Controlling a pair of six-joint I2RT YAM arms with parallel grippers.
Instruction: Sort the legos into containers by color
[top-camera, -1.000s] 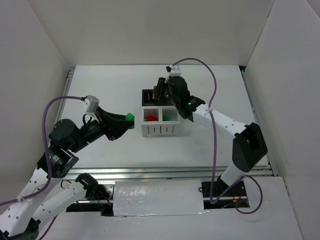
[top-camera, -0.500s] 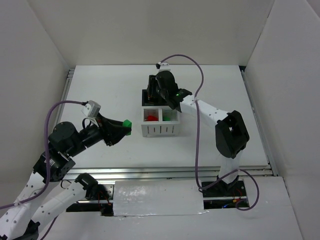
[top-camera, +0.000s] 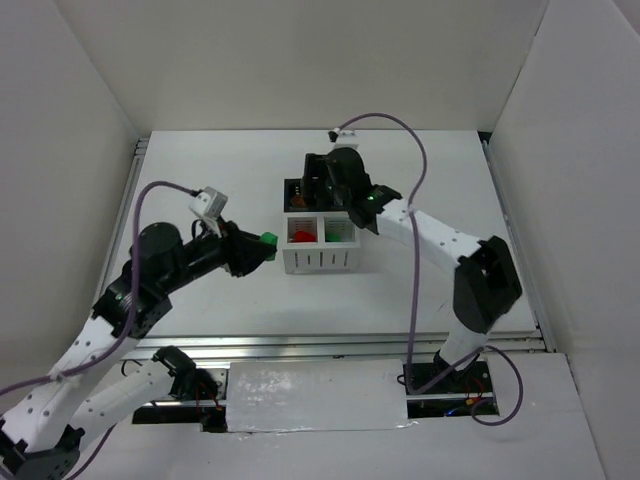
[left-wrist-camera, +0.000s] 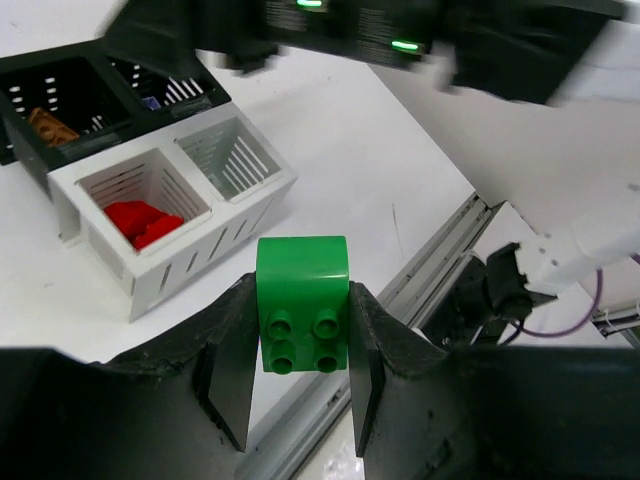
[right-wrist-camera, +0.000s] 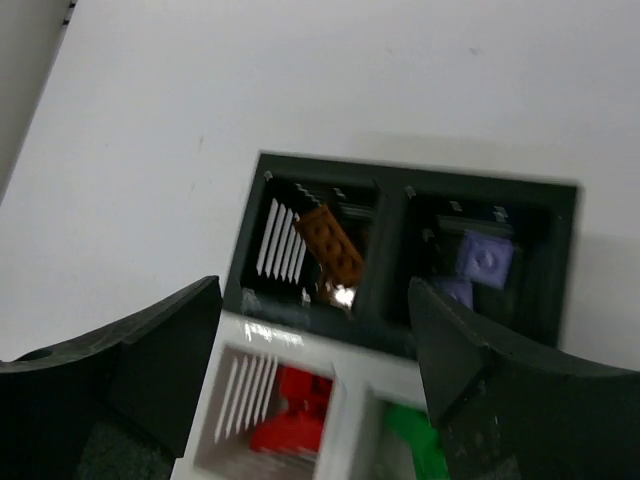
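My left gripper (top-camera: 262, 243) is shut on a green lego (left-wrist-camera: 302, 300), held off the table just left of the containers (top-camera: 318, 262). My right gripper (right-wrist-camera: 315, 290) hangs open and empty above the two black back compartments (right-wrist-camera: 390, 260). Below it a brown piece (right-wrist-camera: 332, 243) lies in the back-left black compartment and lavender legos (right-wrist-camera: 485, 258) in the back-right one. Red legos (right-wrist-camera: 290, 415) fill the front-left white compartment and a green lego (right-wrist-camera: 420, 440) shows in the front-right one. In the left wrist view the white slotted front (left-wrist-camera: 190, 275) faces me.
White walls close in the table on three sides. An aluminium rail (top-camera: 340, 345) runs along the near edge, with a white sheet (top-camera: 315, 395) in front of it. Purple cables loop over both arms.
The right gripper's jaws have opened above the back compartments. The left arm has carried the green lego to the right, closer to the containers.
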